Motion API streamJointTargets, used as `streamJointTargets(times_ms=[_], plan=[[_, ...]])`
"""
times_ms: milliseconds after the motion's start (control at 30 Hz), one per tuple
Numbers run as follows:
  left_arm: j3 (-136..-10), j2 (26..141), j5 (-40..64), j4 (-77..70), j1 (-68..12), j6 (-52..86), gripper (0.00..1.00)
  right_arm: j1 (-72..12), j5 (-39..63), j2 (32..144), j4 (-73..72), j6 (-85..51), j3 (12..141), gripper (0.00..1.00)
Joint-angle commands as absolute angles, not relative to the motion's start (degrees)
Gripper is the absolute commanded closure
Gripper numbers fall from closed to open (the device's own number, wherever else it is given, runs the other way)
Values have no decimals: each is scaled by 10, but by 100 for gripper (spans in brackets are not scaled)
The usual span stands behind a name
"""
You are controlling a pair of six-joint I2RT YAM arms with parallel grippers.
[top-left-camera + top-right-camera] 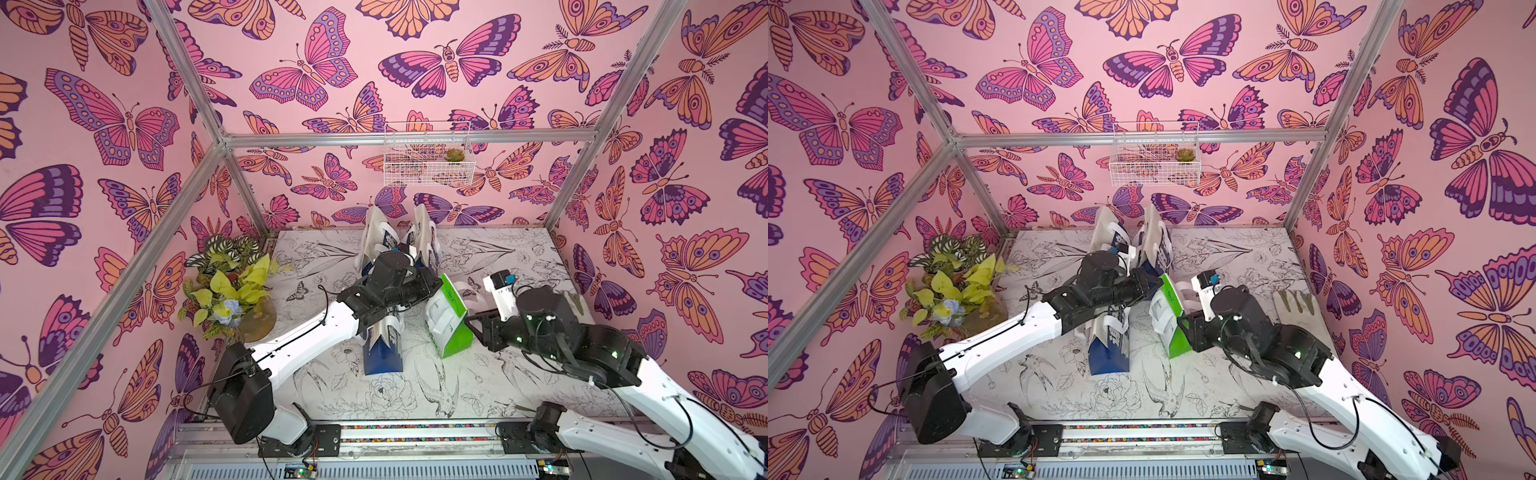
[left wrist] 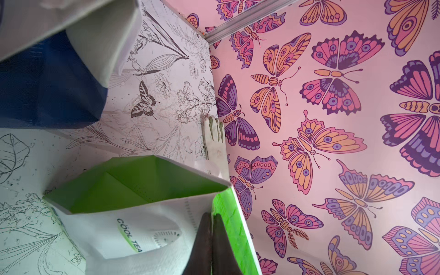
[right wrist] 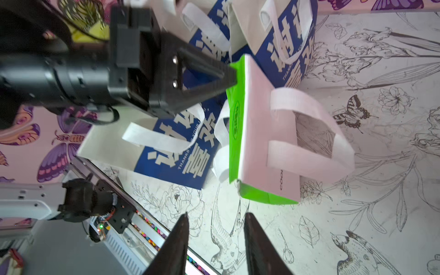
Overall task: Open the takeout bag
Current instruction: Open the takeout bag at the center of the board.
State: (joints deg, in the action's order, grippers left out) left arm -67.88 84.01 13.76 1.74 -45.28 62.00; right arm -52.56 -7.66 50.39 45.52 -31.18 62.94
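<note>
Nearest us, the right gripper [image 3: 216, 215] is hanging just above the bench [image 1: 490, 386] with its jaws apart and nothing between them, a little short of the takeout bag [image 1: 446, 322]. The bag, white with green gussets, is sitting mid-bench with its base toward us; upright or leaning, we cannot tell. In the left wrist view its mouth is already gaping partway, showing green lining. At its far upper corner the left gripper [image 3: 232, 73] is pinching the rim, jaws closed on the fabric beside the green gusset. Beside and beyond, the blue bags [image 1: 382, 361] are crowding close.

We are judging this step to be spreading the mouth. To do it well, we are planning on:
- holding the left pinch firm as the anchor;
- bringing the right gripper onto the opposite wall's rim, not its loose handle loop [image 3: 304, 162];
- drawing the two apart gently, so the base is staying down and the bag is not tipping into its blue neighbours.
</note>
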Motion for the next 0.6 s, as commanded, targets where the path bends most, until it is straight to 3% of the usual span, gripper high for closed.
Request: streamJointTargets(times_ms=[0,133,333,567], plan=[[-663,827,106,5,-462,640,100,-551,-144,514,396,-349,571,58],[-660,831,113,-6,-465,654,100,-551,-146,497,272,-368,496,51],[-656,822,100,-5,-471,656,100,-551,-199,487,153,-393,423,57],[-655,818,100,-5,-472,657,100,-546,-268,512,241,-403,450,90]])
